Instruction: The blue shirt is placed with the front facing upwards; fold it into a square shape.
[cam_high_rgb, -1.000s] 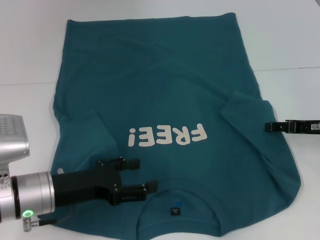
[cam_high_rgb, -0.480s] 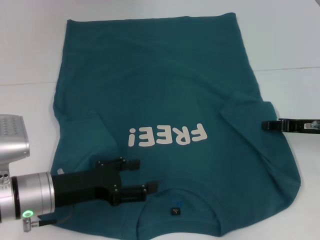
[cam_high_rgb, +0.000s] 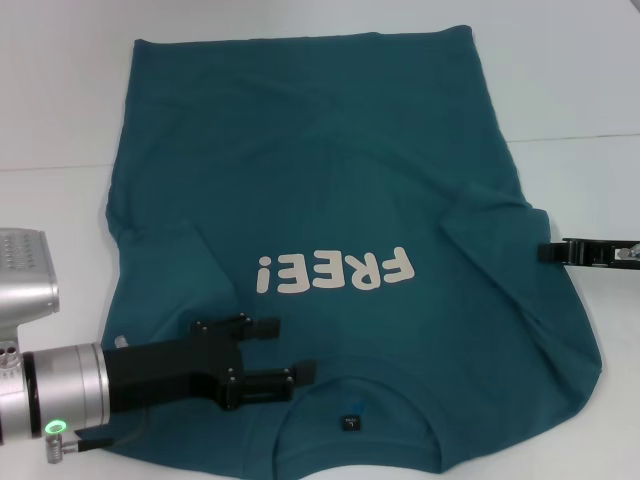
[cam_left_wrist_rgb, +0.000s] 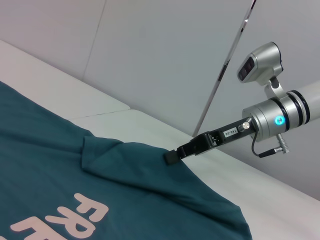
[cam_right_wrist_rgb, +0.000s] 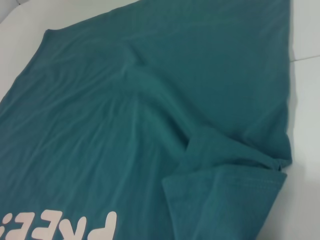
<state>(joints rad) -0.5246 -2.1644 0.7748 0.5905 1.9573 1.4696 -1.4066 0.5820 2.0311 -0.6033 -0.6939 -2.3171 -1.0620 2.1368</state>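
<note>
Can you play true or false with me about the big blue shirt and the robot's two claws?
1. The blue shirt lies spread out with its white FREE! letters facing up. True.
2. The shirt is already folded into a neat square. False: it is still spread flat, with only the sleeves tucked in.
3. The left gripper is over the shirt near the collar, its fingers apart. True.
4. The right gripper is pressing on the white letters. False: it is at the shirt's right sleeve edge, away from the letters.
5. The shirt hangs on a hanger. False: it lies on the white table.
</note>
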